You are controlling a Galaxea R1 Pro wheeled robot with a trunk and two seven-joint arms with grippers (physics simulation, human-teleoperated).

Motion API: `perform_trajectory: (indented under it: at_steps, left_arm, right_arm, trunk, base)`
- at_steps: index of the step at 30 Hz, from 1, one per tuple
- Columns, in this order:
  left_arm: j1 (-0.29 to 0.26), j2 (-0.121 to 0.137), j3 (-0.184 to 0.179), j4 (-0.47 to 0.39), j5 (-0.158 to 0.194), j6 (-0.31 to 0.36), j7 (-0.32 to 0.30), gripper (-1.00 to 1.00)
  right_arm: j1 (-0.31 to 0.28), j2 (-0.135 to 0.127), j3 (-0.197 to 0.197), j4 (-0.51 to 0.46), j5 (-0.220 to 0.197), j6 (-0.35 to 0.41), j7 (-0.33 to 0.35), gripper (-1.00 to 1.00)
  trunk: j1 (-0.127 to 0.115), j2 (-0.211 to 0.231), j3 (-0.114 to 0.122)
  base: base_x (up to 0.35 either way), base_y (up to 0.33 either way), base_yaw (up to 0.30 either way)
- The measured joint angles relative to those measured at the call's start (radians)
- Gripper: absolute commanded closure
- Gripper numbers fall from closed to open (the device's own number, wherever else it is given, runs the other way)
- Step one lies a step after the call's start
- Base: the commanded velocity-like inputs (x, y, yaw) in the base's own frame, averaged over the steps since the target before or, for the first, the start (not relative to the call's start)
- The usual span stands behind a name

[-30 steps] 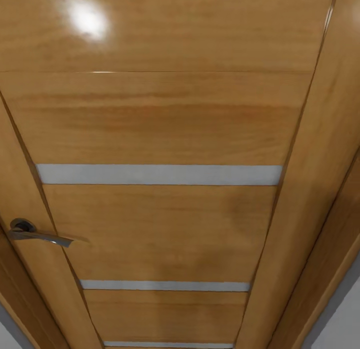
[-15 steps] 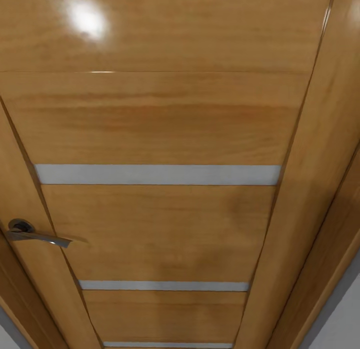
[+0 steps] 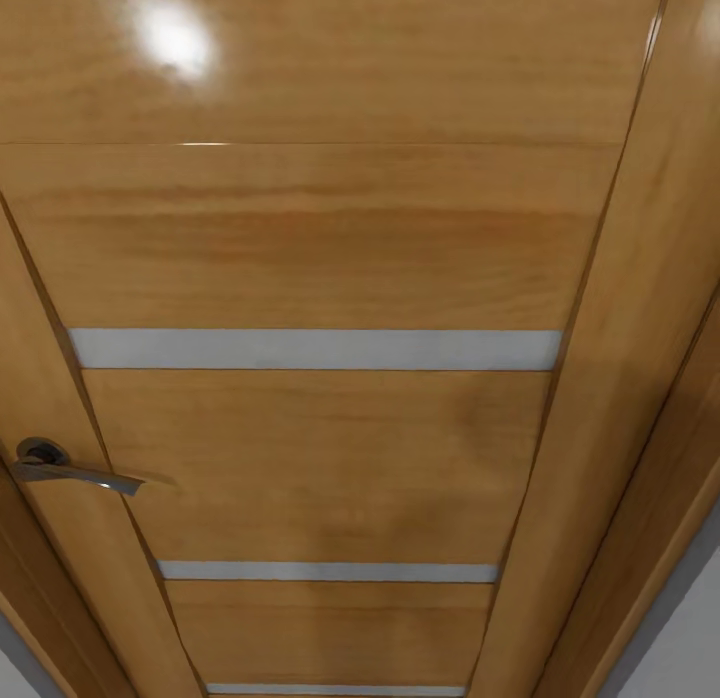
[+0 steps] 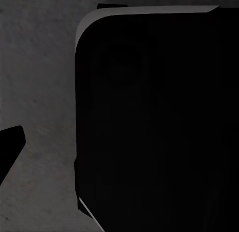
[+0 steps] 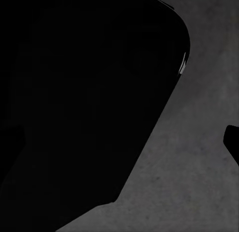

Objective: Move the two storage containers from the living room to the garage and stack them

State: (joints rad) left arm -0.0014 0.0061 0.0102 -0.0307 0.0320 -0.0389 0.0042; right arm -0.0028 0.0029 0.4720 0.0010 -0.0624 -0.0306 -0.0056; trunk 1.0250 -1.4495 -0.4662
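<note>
The two storage containers are out of view. An orange wooden door (image 3: 320, 248) stands shut close in front of me in the head view, with a dark metal lever handle (image 3: 75, 470) at its left side. The left wrist view looks down on dark grey speckled concrete floor (image 4: 40, 82) beside a large black part of the robot (image 4: 159, 127). The right wrist view gives the same floor (image 5: 199, 192) and a black bulk (image 5: 84, 92). A black tip (image 4: 10, 147) pokes in at one edge and another black tip (image 5: 233, 142) at the other wrist; I cannot tell how the jaws stand.
Horizontal silver strips (image 3: 315, 349) cross the door. Its wooden frame (image 3: 640, 328) runs down the right, with a sliver of white wall (image 3: 690, 638) beyond it. The door is very near, blocking the way ahead.
The head picture shifted very slightly a second ago, so the handle sits a touch further left; that is the camera moving. Since half a second ago nothing differs.
</note>
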Motion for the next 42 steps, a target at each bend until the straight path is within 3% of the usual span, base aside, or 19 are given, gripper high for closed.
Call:
perform_trajectory:
  at_steps: [42]
  left_arm:
    - [0.000,0.000,-0.002,0.000,0.000,-0.020,0.000,-1.00]
  right_arm:
    - [0.000,-0.005,-0.002,0.000,0.001,0.000,-0.001,-1.00]
  trunk:
    - [0.000,0.000,0.000]
  base:
    - [-0.030,0.000,0.000]
